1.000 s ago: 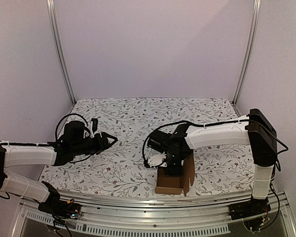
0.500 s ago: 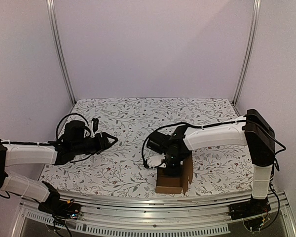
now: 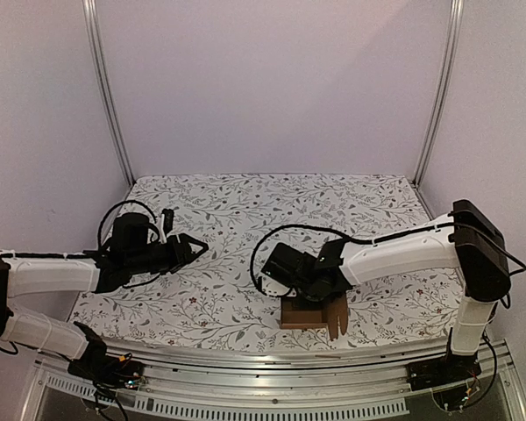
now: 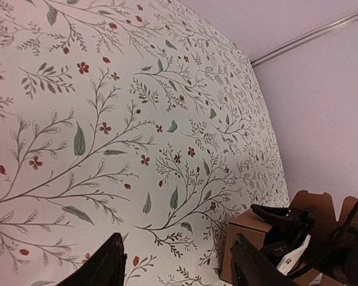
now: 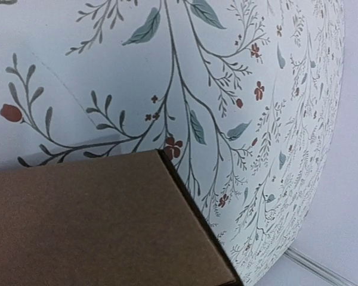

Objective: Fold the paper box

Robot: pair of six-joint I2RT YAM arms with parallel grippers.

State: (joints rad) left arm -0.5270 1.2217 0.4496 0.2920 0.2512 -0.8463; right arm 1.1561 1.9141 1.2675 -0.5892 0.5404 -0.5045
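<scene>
Near right on floral table [image 3: 245, 206]: box [image 3: 302, 317], flap up on right side. Right gripper [image 3: 313, 292] over box, hiding its top; can't tell if clenched. Left gripper [image 4: 178, 266] well left, released, grasping nothing. Far: posts [image 3: 105, 88], wall.

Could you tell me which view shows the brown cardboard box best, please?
Top external: the plain brown cardboard box shows nearly whole, the right arm covering its top. Left wrist catches only a corner and flaps; right wrist, one flat panel.
</scene>
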